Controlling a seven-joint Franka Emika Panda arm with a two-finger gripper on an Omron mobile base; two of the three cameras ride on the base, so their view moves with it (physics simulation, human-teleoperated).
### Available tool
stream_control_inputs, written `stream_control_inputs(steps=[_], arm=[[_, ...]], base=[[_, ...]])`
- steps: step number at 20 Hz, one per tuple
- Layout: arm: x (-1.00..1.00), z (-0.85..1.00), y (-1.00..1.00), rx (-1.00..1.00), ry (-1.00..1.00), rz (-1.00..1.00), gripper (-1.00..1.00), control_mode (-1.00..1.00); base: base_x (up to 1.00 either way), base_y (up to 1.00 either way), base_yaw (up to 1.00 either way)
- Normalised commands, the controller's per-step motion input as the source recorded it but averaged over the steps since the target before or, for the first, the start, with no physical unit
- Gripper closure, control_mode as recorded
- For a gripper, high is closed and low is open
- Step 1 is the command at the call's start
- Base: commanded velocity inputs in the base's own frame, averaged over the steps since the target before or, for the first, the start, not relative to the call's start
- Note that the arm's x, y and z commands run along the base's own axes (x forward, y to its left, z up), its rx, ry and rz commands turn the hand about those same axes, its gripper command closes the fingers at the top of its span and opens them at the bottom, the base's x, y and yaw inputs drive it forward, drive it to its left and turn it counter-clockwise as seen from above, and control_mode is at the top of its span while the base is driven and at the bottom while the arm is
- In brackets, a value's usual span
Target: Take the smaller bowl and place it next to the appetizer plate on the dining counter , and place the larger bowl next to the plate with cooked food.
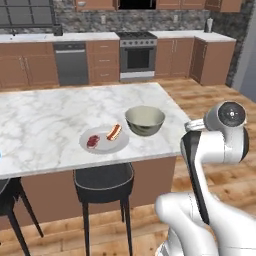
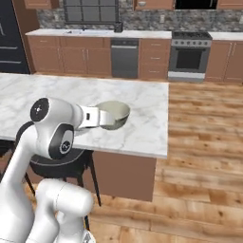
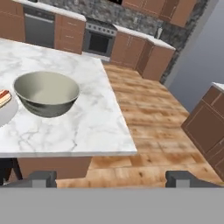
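The larger bowl [image 1: 145, 120] [image 2: 115, 113] [image 3: 46, 94], cream inside and dark outside, stands upright on the dining counter [image 1: 50, 115] [image 3: 92, 124] near its right end. Just to its left lies the plate with cooked food [image 1: 105, 146] [image 3: 3, 114], a white plate with reddish-brown pieces. My gripper [image 3: 111, 178] hangs open and holds nothing, just off the counter's near edge and a short way back from the bowl. A sliver of the blue appetizer plate [image 1: 1, 155] shows at the picture's left edge. The smaller bowl is out of view.
Dark round stools [image 1: 102, 182] [image 2: 61, 166] stand under the counter's near edge. Wooden floor [image 3: 144, 113] lies open to the right of the counter. A far worktop with a stove [image 1: 137, 55] and brown cabinets [image 3: 205, 127] border the room.
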Motion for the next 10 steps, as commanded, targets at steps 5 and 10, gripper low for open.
stream_control_inputs(steps=[5, 10], arm=[[0.0, 0.0, 0.0, 0.0, 0.0, 0.0, -1.0, 1.0], [0.0, 0.0, 0.0, 0.0, 0.0, 0.0, -1.0, 1.0]], base=[[-0.21, -1.0, 0.0], [-0.03, -1.0, 0.02]])
